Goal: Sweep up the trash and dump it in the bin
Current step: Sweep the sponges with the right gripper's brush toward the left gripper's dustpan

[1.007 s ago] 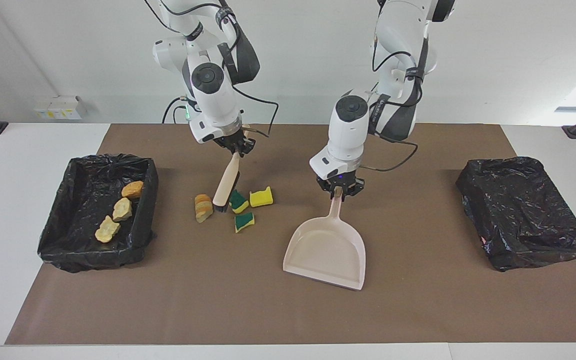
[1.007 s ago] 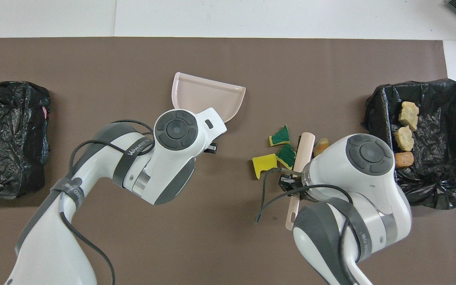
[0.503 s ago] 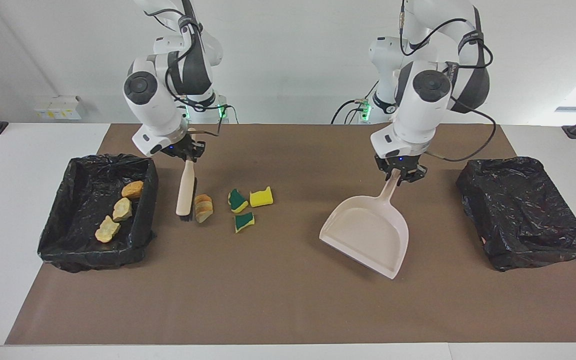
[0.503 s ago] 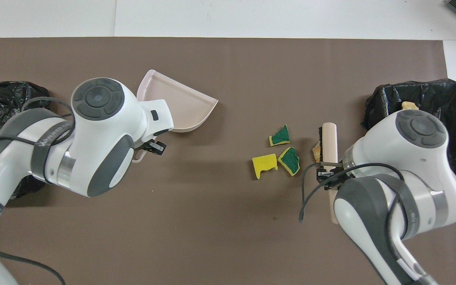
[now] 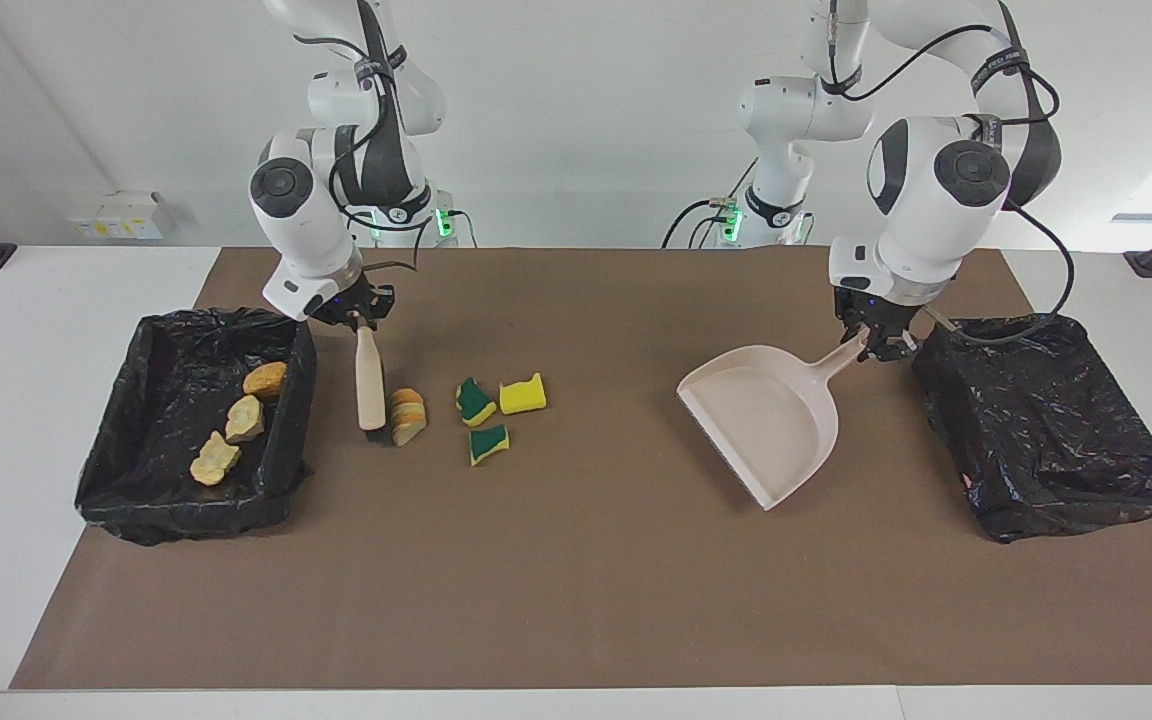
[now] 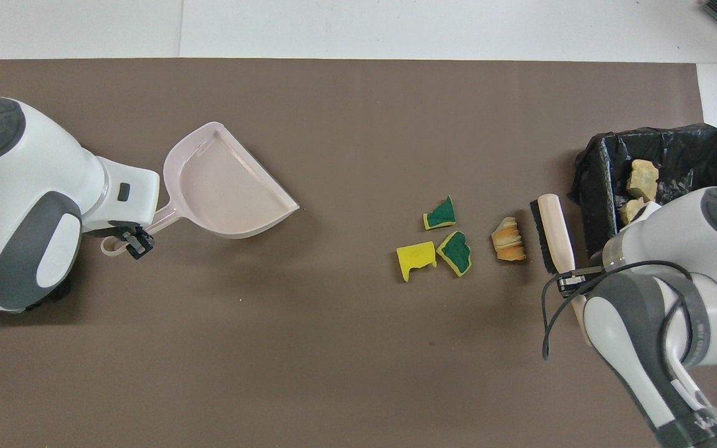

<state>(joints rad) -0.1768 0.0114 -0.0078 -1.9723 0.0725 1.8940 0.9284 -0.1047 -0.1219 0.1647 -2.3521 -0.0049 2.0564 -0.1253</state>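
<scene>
Both arms swung outward since earlier frame. Left gripper jaws clamp dustpan handle; right gripper jaws clamp brush. Trash: four pieces mid-desk, three in bin at right arm's end, partly hidden overhead.

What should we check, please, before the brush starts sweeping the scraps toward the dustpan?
1. Right gripper shut on the brush handle: ok.
2. Left gripper shut on the dustpan handle: ok.
3. Brush head down beside the bread lump, between it and the open bin: ok.
4. Dustpan close to the scraps: not ok; it sits well toward the left arm's end, by the covered bin.
5. Three sponge pieces lie between lump and dustpan: ok.
6. Dustpan lip flat on the mat: cannot tell.
</scene>
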